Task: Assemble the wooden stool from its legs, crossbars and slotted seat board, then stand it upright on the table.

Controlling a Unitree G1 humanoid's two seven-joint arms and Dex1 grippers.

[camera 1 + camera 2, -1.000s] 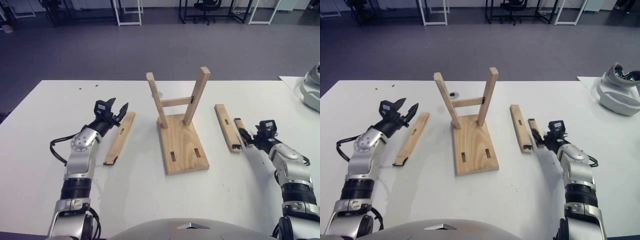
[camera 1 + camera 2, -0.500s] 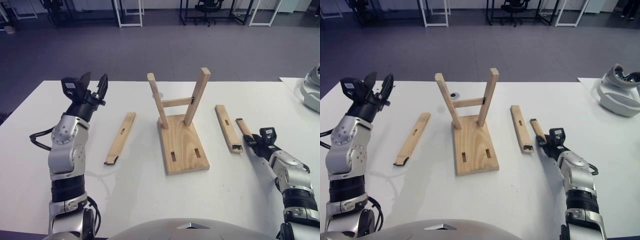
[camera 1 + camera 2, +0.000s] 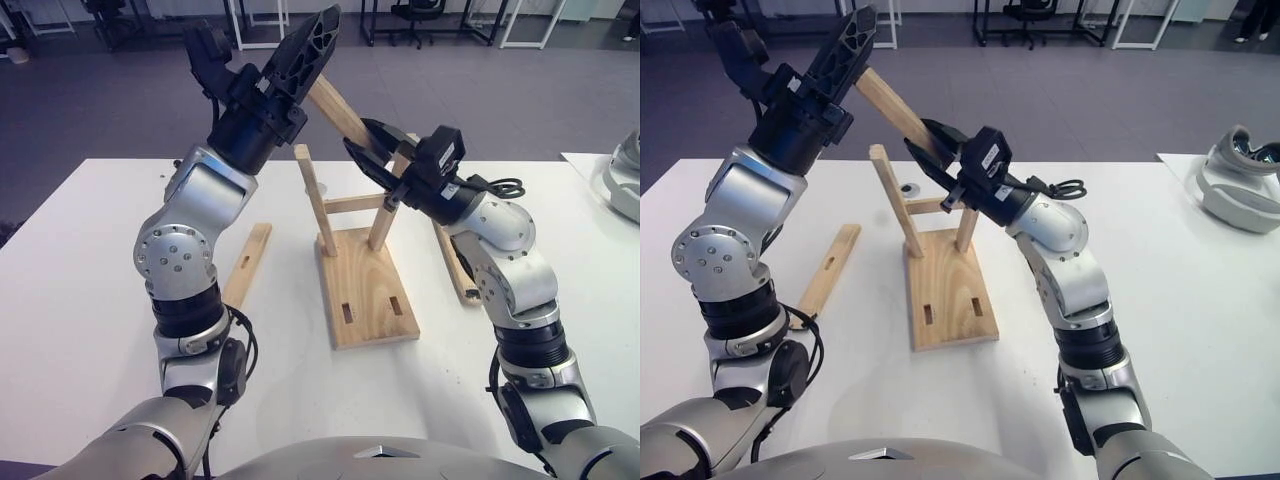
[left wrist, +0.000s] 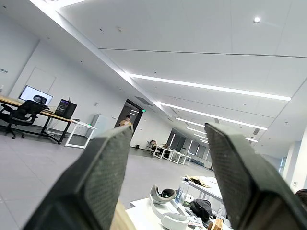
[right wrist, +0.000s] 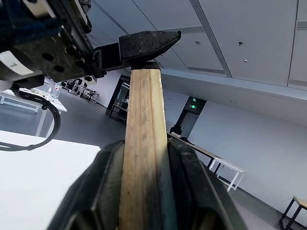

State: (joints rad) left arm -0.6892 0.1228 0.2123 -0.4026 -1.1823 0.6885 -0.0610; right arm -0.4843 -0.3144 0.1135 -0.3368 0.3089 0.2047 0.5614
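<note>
Right pincer (image 3: 368, 145) clamping crossbar (image 3: 335, 105), left pincer (image 3: 262, 40) at tip

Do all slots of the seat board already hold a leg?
No, the seat board has two legs standing at its far end, but its two near slots are empty.
</note>
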